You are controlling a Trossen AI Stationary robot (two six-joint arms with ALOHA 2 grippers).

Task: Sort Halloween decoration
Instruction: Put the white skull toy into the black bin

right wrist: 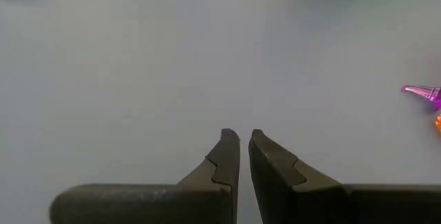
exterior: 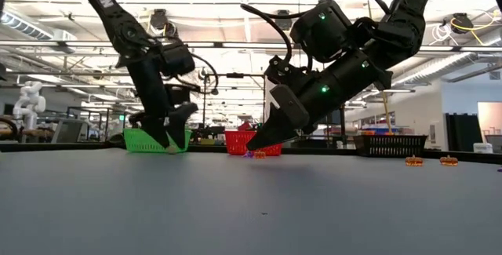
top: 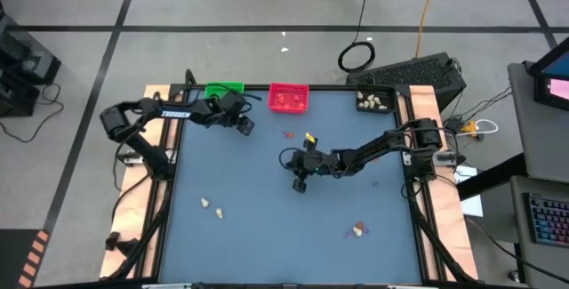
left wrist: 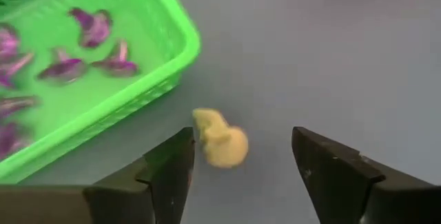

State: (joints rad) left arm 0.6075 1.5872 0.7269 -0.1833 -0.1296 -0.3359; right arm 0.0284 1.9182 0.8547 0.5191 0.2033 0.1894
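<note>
On the blue bench point(top: 267, 191), my left pincer point(left wrist: 241, 156) spreads around a cream trinket point(left wrist: 220, 140) beside the green tray point(left wrist: 138, 79); my right pincer point(right wrist: 244, 156) is pressed together, empty.

Three trays point(top: 288, 98) line the far edge of the surface point(top: 267, 209); a trinket point(left wrist: 222, 141) lies just beside the left one; more trinkets point(top: 212, 206) sit scattered near-left and near-right.

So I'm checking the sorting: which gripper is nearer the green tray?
Left. The left gripper hangs beside the green tray; the right gripper is mid-table, far off.
</note>
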